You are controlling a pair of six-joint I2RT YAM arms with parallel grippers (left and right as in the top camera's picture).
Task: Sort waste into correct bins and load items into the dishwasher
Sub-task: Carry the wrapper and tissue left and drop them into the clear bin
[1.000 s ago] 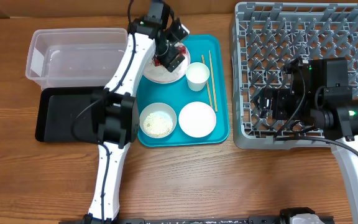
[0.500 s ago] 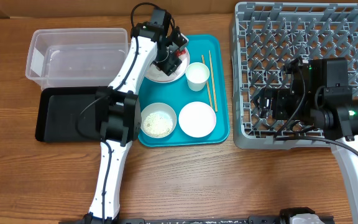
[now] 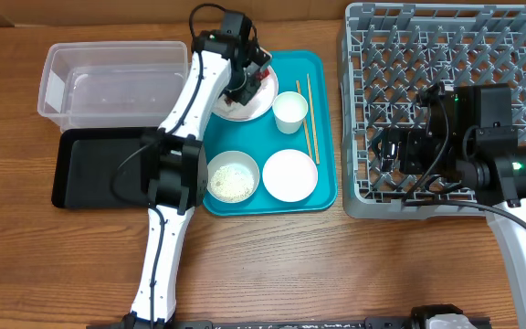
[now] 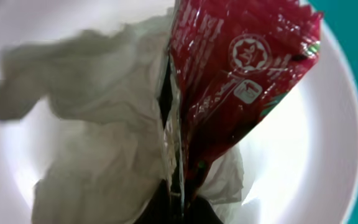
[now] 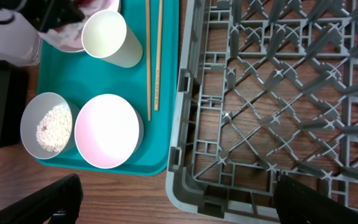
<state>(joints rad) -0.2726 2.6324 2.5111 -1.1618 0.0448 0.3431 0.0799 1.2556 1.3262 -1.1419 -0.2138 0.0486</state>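
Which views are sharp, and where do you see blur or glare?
Overhead: sharp and evenly lit, only soft shadows on the table. Left wrist: too close to focus, so the wrapper, napkin and plate are soft, with glare on the wrapper's foil. Right wrist: crisp on the rack and tray, no glare.

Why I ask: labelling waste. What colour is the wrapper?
Shiny red wrapper; left wrist view shows it best.

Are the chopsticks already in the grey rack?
No, the chopsticks lie on the teal tray beside the cup, outside the grey rack.
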